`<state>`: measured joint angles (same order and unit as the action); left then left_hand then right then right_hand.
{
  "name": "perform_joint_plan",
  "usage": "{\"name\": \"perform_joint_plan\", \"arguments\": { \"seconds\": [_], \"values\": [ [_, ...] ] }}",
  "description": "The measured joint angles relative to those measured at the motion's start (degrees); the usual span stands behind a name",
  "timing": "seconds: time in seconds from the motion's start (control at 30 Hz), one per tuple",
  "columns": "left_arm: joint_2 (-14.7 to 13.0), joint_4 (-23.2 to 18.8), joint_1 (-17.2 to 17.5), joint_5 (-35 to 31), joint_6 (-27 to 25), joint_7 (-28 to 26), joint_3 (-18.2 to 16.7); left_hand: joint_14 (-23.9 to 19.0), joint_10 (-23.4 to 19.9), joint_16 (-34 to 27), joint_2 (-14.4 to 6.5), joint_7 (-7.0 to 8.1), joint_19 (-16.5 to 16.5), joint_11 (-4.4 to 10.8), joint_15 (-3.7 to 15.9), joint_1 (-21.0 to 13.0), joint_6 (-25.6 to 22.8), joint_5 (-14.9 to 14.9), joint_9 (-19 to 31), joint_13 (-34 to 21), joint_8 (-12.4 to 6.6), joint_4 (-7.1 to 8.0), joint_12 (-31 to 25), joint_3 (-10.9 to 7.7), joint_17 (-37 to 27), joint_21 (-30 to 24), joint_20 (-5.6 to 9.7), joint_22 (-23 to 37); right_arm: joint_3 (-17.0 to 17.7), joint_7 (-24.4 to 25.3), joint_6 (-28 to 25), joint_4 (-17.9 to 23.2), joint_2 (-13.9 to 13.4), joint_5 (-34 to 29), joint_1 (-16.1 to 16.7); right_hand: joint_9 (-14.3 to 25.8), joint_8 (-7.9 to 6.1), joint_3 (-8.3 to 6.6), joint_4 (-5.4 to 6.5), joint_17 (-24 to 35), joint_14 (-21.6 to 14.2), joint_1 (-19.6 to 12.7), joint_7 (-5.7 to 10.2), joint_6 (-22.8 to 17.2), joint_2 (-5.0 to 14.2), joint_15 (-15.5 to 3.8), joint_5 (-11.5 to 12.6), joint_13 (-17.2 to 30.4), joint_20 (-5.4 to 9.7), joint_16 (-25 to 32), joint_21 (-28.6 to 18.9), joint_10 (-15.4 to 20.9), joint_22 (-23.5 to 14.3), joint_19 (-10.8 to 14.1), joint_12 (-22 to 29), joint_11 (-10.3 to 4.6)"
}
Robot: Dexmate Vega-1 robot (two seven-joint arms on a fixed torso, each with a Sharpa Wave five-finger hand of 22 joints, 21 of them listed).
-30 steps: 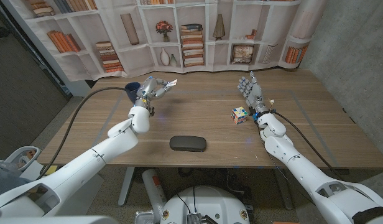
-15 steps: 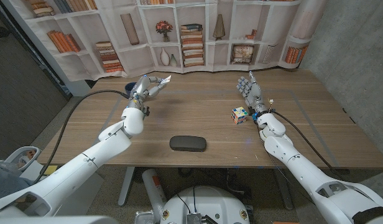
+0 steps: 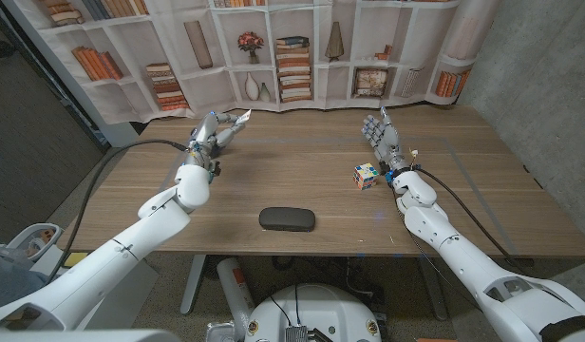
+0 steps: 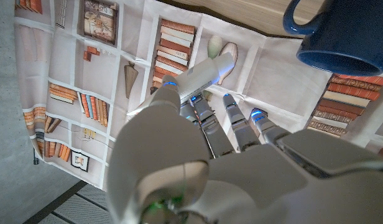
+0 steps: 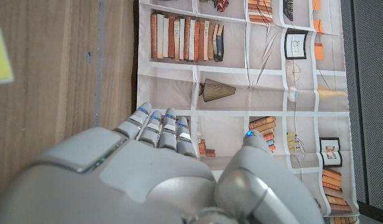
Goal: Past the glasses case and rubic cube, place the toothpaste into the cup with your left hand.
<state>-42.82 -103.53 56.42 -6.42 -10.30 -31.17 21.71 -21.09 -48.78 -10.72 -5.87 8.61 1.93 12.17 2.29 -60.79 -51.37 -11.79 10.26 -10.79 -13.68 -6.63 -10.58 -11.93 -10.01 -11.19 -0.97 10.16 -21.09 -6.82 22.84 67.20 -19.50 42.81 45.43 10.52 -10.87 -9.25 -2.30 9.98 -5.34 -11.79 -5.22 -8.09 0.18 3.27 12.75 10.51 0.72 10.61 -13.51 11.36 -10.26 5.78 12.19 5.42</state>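
The glasses case [image 3: 287, 219], dark and oblong, is lying flat on the wooden table [image 3: 302, 180] closest to the robot, and everything else is placed from it here. Beyond the case and off toward the robot's right, the rubic cube [image 3: 367, 176] is sitting on the table, well apart from the case. Just past the cube, the right hand [image 3: 380, 135] is standing with its fingers straight and held apart, grasping nothing and touching nothing that can be made out; in the right wrist view the same right hand [image 5: 160, 168] is showing its extended fingers [image 5: 159, 127] against the bookshelf-printed backdrop [image 5: 241, 74].

Farther from the case and toward the robot's left, near the table's far edge, the left hand [image 3: 213, 133] is reaching out and grasping the toothpaste [image 3: 240, 118], a white tube sticking out beyond the fingertips toward the backdrop. In the left wrist view the left hand [image 4: 204, 155] is pinching the toothpaste [image 4: 204, 76] between thumb and fingers, with the tube angled across the fingertips. In that same view the cup [image 4: 341, 34], a dark blue mug with a handle, is standing on the table close to the hand, apart from the tube. In the head view the cup is hidden behind the left hand, so its exact spot there cannot be told.
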Motion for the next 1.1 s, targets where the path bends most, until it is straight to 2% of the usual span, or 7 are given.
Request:
{"name": "perform_joint_plan", "arguments": {
  "seconds": [0.53,1.1],
  "values": [
    [-0.8,-0.7,3.2,3.2,1.9,-0.6,-4.2,0.0,0.0,0.0,0.0,-0.01,0.1,-0.01,0.0,0.0,-0.4,0.0,0.0,0.0,0.01,0.0,0.0,0.0,0.0,0.0,-0.06,0.0,-0.5,-0.4,-0.1,-1.5,0.8,-0.2,-1.2,0.0,0.0,0.24,-0.24,0.0,0.0,0.2,0.0,0.0,0.22,0.0,0.0,0.0,-0.32,0.0,0.4,0.0,0.0,0.3,0.0,0.0],
    [-1.3,-1.2,5.2,5.8,3.5,-1.1,-8.0,0.0,0.0,0.0,0.0,-0.02,0.3,-0.01,0.0,0.0,-0.4,0.0,0.3,0.0,0.06,-0.01,0.0,0.01,0.0,0.0,0.14,0.0,-0.9,-1.2,0.4,-3.4,1.6,-0.4,-2.2,0.0,0.0,0.24,-0.24,0.0,0.0,-0.1,0.0,0.0,0.52,0.0,0.0,0.0,-0.32,0.0,0.6,0.0,0.0,0.3,0.0,0.0]
  ]
}}
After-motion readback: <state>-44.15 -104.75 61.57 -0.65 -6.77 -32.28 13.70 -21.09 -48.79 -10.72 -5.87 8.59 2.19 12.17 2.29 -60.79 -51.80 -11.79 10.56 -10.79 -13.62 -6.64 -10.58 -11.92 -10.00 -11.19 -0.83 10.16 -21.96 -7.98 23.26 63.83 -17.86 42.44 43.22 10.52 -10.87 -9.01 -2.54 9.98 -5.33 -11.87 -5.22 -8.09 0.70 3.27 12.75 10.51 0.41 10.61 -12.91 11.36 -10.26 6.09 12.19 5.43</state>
